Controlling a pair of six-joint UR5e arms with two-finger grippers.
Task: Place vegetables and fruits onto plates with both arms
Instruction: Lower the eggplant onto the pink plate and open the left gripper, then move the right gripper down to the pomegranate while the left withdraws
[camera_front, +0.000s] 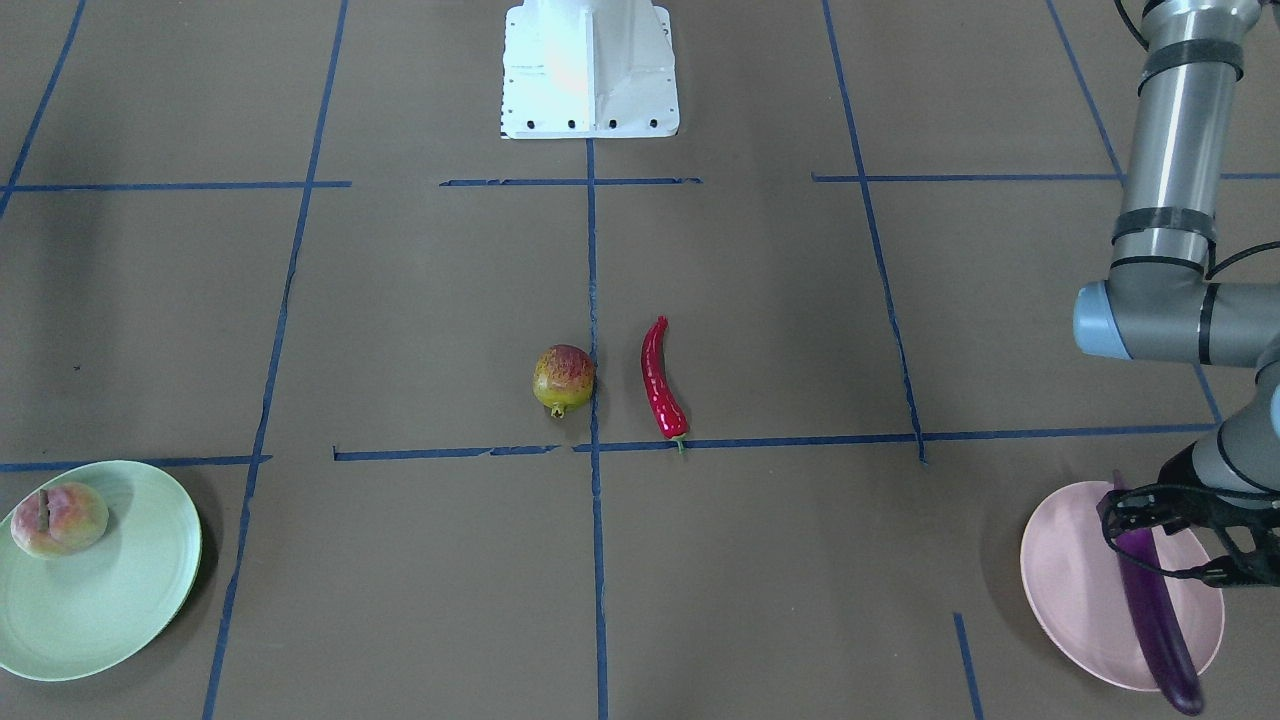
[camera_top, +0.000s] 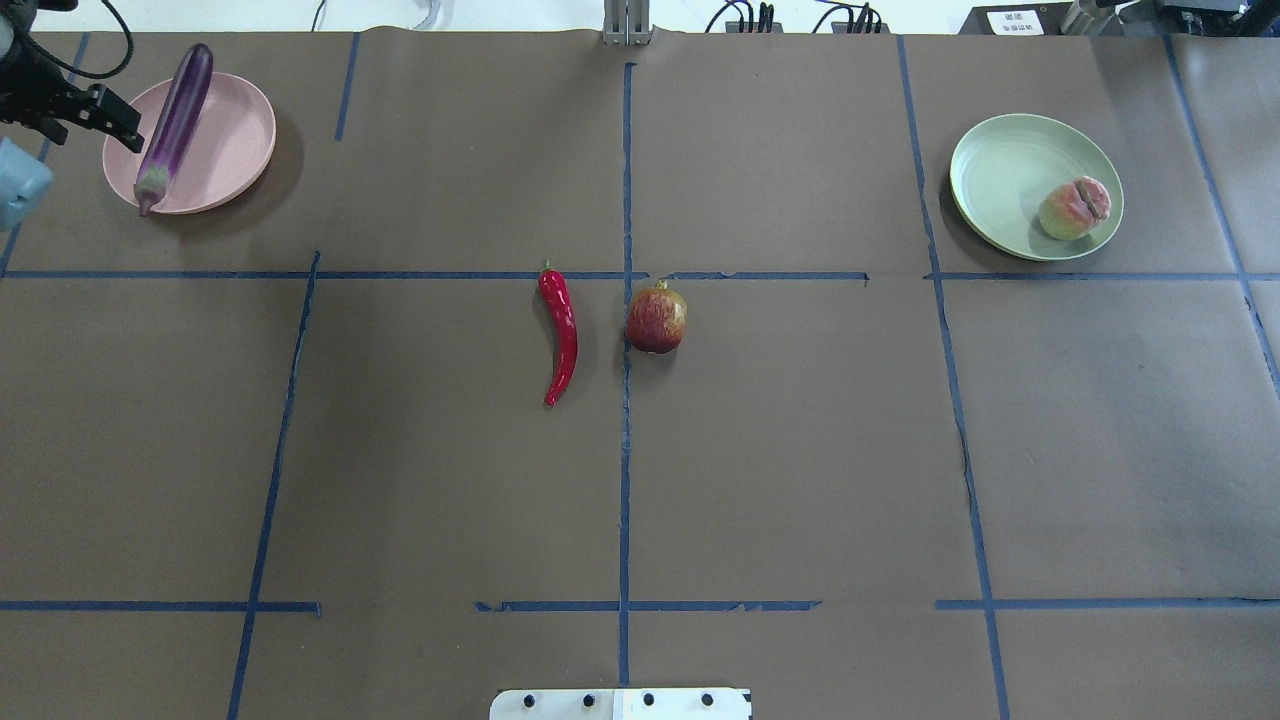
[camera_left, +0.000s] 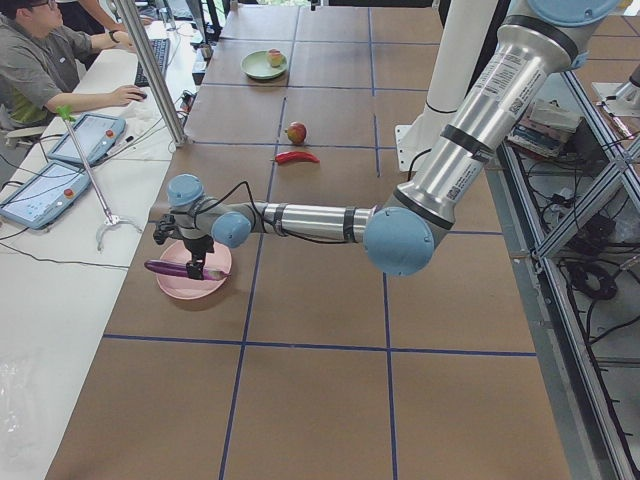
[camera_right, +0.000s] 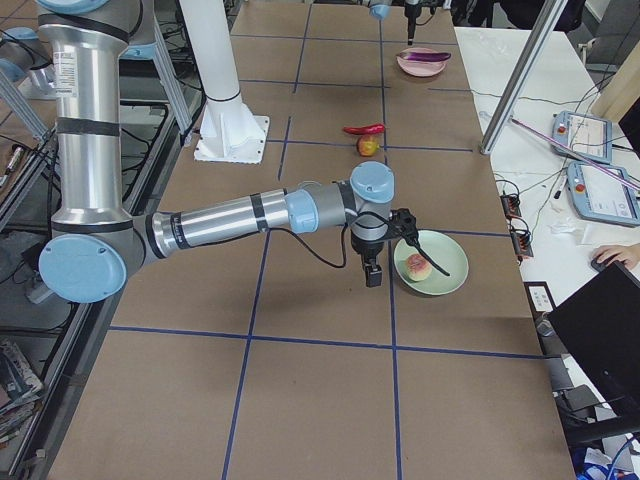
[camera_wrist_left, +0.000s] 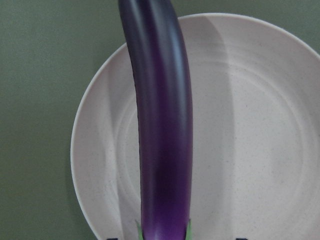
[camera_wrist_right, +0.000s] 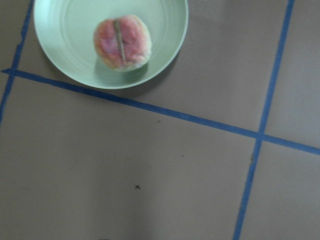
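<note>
The left claw (camera_front: 1165, 540) is hanging spread over the eggplant (camera_top: 175, 125), pinching nothing. The eggplant is lying across the pink plate (camera_top: 235, 140), far left of the base (camera_top: 620, 703), with its tip overhanging the rim. Straight ahead of the base, the chili (camera_top: 562, 335) and pomegranate (camera_top: 656, 318) are sitting side by side, not touching. Far right of the base, the peach (camera_top: 1074, 208) is resting in the green plate (camera_top: 1000, 170). The right claw (camera_right: 405, 235) is hovering beside that plate; it is spread. The first pair looks placed. Next, each claw is probably heading ahead of the base, left for the chili and right for the pomegranate.
</note>
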